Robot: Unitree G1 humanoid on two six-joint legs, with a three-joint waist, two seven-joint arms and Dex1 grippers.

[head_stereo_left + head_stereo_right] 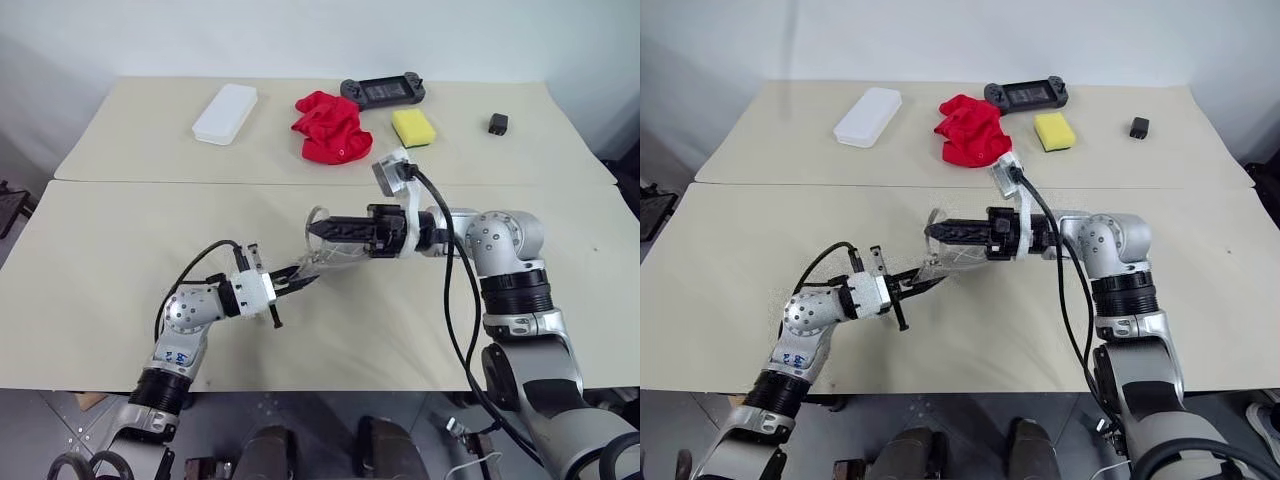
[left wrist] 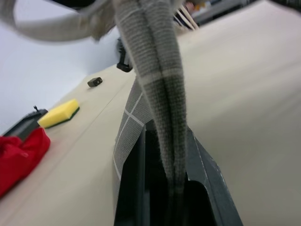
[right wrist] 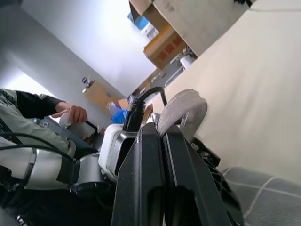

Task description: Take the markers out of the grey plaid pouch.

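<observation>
The grey plaid pouch point(image 1: 335, 262) hangs above the near table, stretched between my two grippers. My left gripper point(image 1: 300, 279) is shut on its woven cord; in the left wrist view the grey cord point(image 2: 150, 61) runs straight up out of the closed fingers point(image 2: 134, 188). My right gripper point(image 1: 316, 230) points left and is shut on the pouch's pale cord loop point(image 3: 184, 109), which bulges out past the closed fingertips point(image 3: 143, 160). The white-lined grey cloth point(image 3: 263, 197) shows just below them. The markers are hidden.
On the far table lie a white hard case point(image 1: 225, 113), a red cloth point(image 1: 330, 127), a black game controller point(image 1: 382, 92), a yellow sponge point(image 1: 412, 127) and a small black block point(image 1: 498, 123). A person point(image 3: 28, 108) sits beyond the table in the right wrist view.
</observation>
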